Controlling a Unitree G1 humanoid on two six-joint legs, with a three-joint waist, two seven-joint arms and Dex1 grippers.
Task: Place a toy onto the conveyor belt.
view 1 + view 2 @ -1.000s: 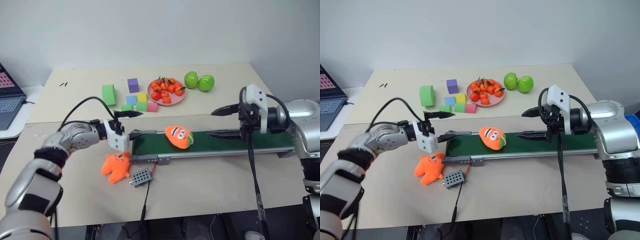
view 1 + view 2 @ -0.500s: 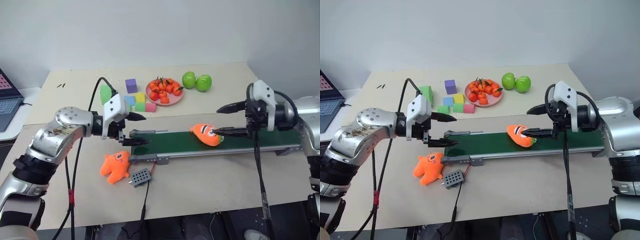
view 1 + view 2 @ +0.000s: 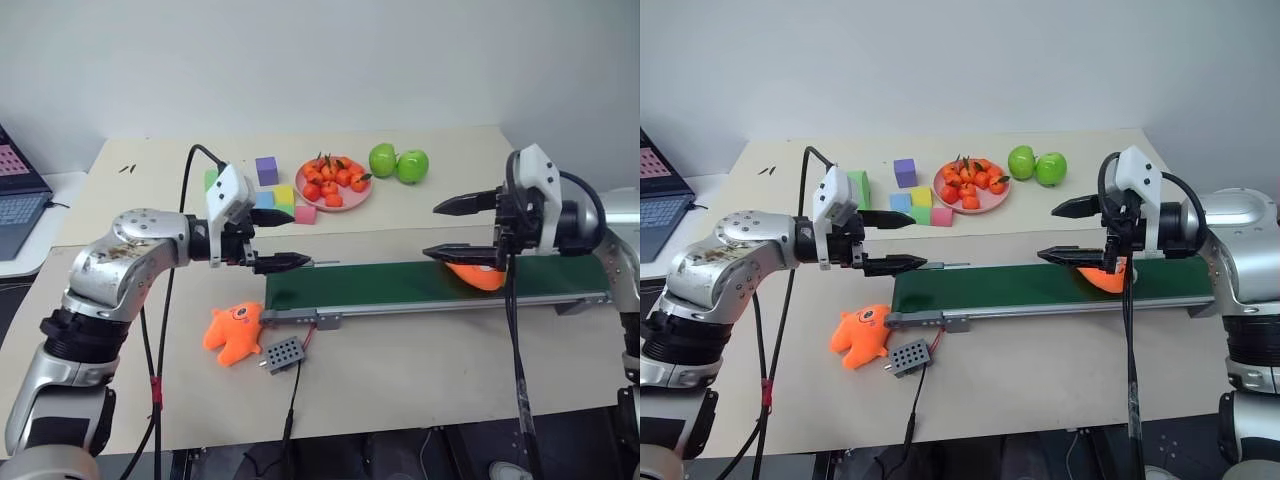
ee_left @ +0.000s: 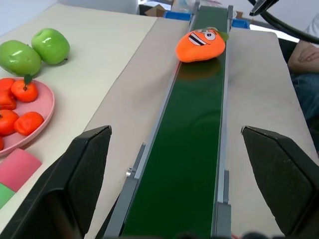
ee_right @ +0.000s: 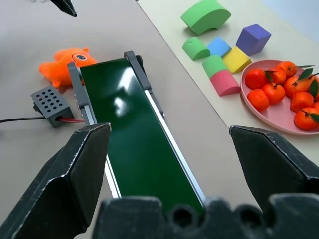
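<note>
The pale beige worktop (image 3: 400,360) carries everything, and the largest thing on it is the long narrow dark green conveyor belt in its grey metal frame (image 3: 380,288), running parallel to the worktop's front edge across its middle. A small grey perforated box on a wire (image 3: 281,353) lies just in front of the belt's left end.

The robot's left end effector (image 3: 283,240) hangs above the worktop at the belt's left end, its two black fingers spread wide with nothing between them. The right end effector (image 3: 453,229) hovers over the belt's right part, fingers likewise spread and empty; the lower finger sits just above the toy without closing on it.

Along the rear edge stand a round pink plate of small orange tangerines (image 3: 333,184), two green apples (image 3: 398,162) beside it, and a cluster of coloured foam blocks (image 3: 275,195) toward the rear left. A laptop (image 3: 18,195) sits on a separate surface past the left edge.

The orange star-shaped plush with limbs (image 3: 232,332) lies on the bare worktop in front of the belt's left end, not on the belt.

The smooth oval orange carrot-like plush toy with a small face (image 4: 200,45) rests on the green surface near the belt's right end, free of both end effectors. Judging from that, the placing looks done: the toy is on the belt and released, and what seems left is only for the arms to draw clear.
</note>
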